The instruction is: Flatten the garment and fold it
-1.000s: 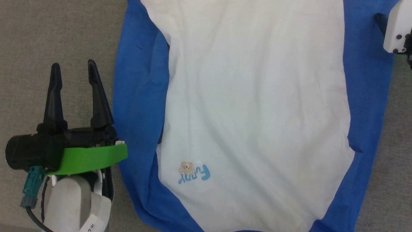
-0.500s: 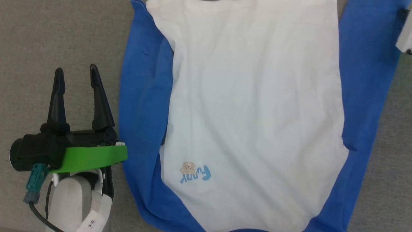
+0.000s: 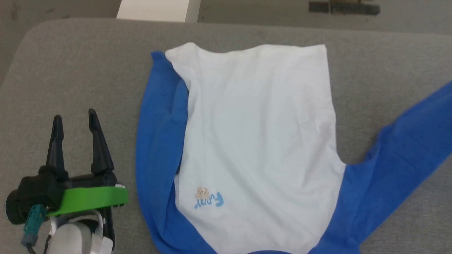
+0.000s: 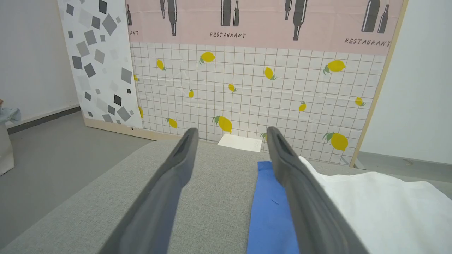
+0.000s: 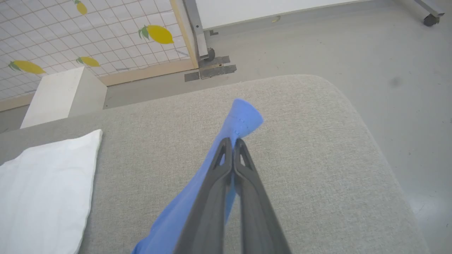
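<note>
The garment (image 3: 257, 141) lies on the grey padded surface (image 3: 70, 63), white panel up, blue along both sides, a small print near its lower left. Its right blue sleeve (image 3: 406, 151) stretches out toward the right edge of the head view. In the right wrist view my right gripper (image 5: 232, 140) is shut on that sleeve (image 5: 243, 118), whose cuff pokes out past the fingertips. My left gripper (image 3: 73, 115) stands open over the surface just left of the garment's blue side, holding nothing. The left wrist view shows the left gripper (image 4: 229, 132) beside the blue edge (image 4: 272, 208).
A white box (image 3: 155, 10) stands on the floor beyond the surface's far edge, in front of a lemon-print panel (image 4: 247, 88). The surface's rounded right corner (image 5: 339, 91) drops to grey floor. Bare grey surface lies on both sides of the garment.
The camera has drawn back, so the whole picture shifted. The right sleeve, earlier lying along the body, is now pulled out to the right, and my right gripper has shut on it. The left gripper stays open.
</note>
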